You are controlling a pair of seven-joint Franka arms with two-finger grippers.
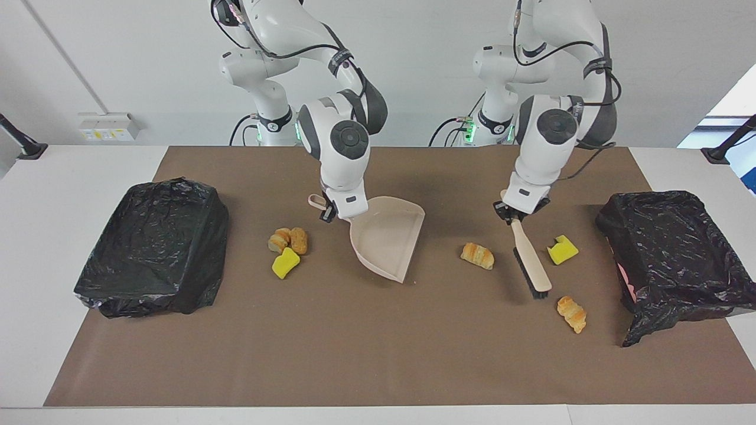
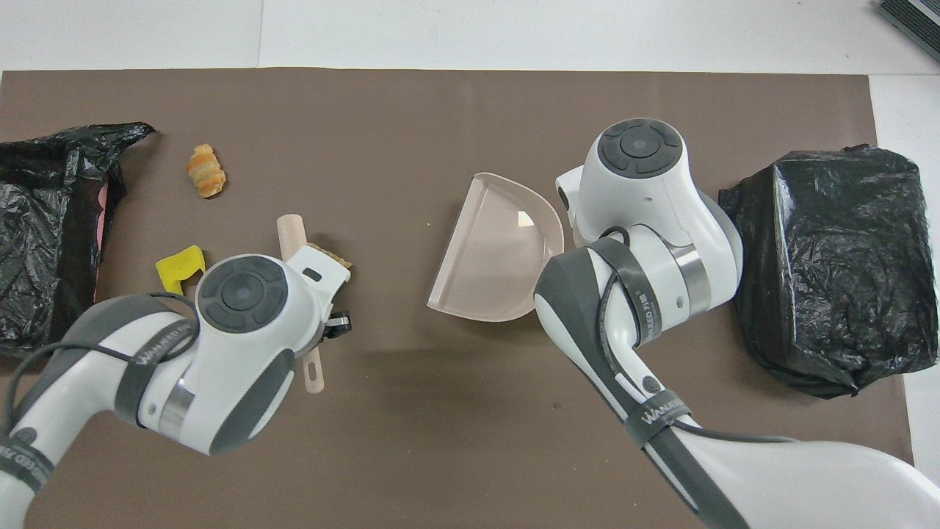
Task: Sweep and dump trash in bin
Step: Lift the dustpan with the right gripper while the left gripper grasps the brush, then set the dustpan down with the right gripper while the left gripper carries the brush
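My right gripper (image 1: 329,211) is shut on the handle of the beige dustpan (image 1: 387,236) (image 2: 492,257), whose open mouth faces the brush's side. My left gripper (image 1: 517,213) is shut on the handle of the beige brush (image 1: 531,260) (image 2: 292,234), which slants down with its black bristles low over the mat. Trash lies scattered: a bread piece (image 1: 477,255) between dustpan and brush, a yellow chunk (image 1: 562,249) (image 2: 178,268) beside the brush, another bread piece (image 1: 572,313) (image 2: 205,170) just past the bristles, and a small pile (image 1: 288,245) beside the dustpan handle.
Black-bag-lined bins stand at both ends of the brown mat: one (image 1: 153,248) (image 2: 830,264) at the right arm's end, one (image 1: 679,254) (image 2: 44,228) at the left arm's end. The right arm hides the small pile in the overhead view.
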